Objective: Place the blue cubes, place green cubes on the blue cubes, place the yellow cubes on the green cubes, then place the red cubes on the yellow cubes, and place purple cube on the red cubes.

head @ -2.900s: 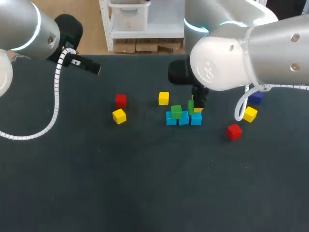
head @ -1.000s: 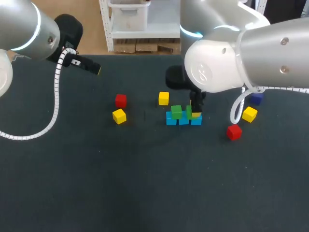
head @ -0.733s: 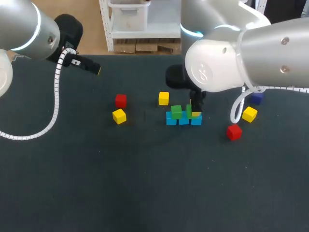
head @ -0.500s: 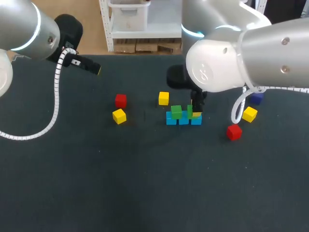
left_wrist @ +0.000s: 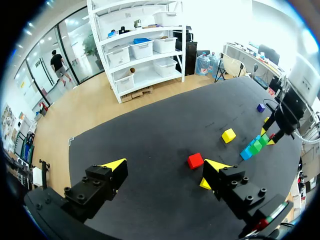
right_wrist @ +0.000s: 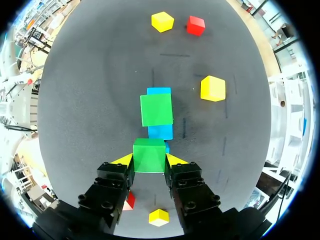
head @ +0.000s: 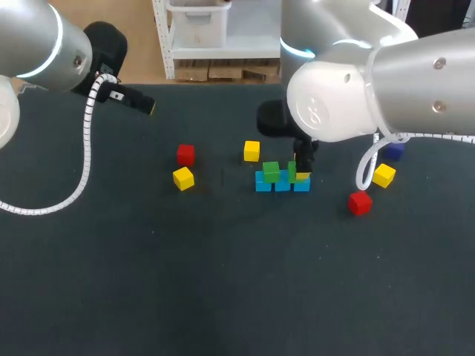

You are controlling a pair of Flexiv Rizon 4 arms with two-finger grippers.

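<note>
While the right gripper (right_wrist: 149,161) pinched the green cube (right_wrist: 149,151) by its flat sides over the blue cubes (right_wrist: 160,132), nearer the table's far edge, it looked light, rigid, slightly slick.

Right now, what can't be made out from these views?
- Head view: the right arm covers most of the held green cube; whether it rests on the row of blue cubes cannot be told.
- Right wrist view: that green cube hides most of the row's near end.
- Purple cube: partly behind that arm in head view, tiny in left wrist view.
</note>
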